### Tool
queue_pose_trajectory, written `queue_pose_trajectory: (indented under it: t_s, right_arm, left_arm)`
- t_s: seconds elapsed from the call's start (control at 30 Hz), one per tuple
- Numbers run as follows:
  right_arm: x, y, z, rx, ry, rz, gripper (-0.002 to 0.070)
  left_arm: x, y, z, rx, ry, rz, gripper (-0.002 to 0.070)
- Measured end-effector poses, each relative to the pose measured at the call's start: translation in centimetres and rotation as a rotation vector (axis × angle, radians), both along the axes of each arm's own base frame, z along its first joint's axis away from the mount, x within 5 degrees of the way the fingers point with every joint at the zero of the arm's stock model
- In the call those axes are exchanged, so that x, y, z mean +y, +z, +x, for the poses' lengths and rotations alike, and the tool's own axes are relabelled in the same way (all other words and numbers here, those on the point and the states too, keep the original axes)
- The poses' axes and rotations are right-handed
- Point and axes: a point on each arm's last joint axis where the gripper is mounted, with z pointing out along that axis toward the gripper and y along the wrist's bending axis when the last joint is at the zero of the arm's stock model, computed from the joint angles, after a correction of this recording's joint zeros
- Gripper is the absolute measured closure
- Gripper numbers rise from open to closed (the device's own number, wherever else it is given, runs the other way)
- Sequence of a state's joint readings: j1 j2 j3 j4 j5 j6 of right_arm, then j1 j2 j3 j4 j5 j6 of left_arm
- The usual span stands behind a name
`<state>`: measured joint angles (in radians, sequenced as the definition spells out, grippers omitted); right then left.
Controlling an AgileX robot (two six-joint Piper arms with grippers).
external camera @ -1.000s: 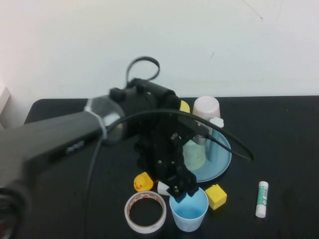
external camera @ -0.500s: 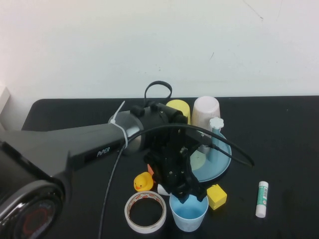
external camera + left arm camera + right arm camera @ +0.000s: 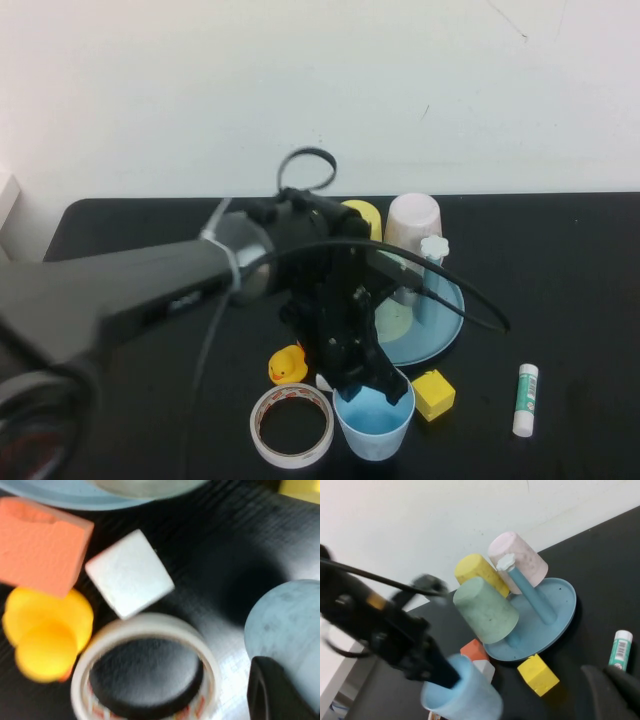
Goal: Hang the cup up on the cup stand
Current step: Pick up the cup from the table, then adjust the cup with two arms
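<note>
The cup [image 3: 374, 425] stands upright at the table's front edge by the tape roll [image 3: 291, 426], light stiff plastic, my left gripper [image 3: 375, 385] seemingly pinching its rim, right gripper [image 3: 615, 692] parked, jaws shut.

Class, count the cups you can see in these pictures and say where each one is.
4. The blue cup stands upright on the table at the left gripper. Green, yellow and pink cups hang upside down on the stand. Right gripper is off to the side.

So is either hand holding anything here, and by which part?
The left hand has a finger inside the blue cup at its rim, with its grip closed on the rim. The right hand holds nothing, off near the glue stick.
</note>
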<state>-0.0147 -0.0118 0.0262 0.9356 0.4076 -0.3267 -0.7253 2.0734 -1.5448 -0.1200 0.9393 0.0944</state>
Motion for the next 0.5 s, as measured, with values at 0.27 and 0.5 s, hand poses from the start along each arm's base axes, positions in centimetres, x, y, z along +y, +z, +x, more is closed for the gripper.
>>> queue_pose_trajectory:
  t_s: [0.27, 0.5]
  right_arm:
    - [0.0, 0.0, 0.0, 0.001, 0.004, 0.004, 0.0678]
    - [0.0, 0.0, 0.0, 0.001, 0.004, 0.008, 0.0678]
  left_arm:
    - [4.3, 7.2, -4.7, -0.148, -0.001, -0.122, 0.0669]
    - [9.5, 11.4, -10.3, -0.454, 0.038, -0.372, 0.0669]
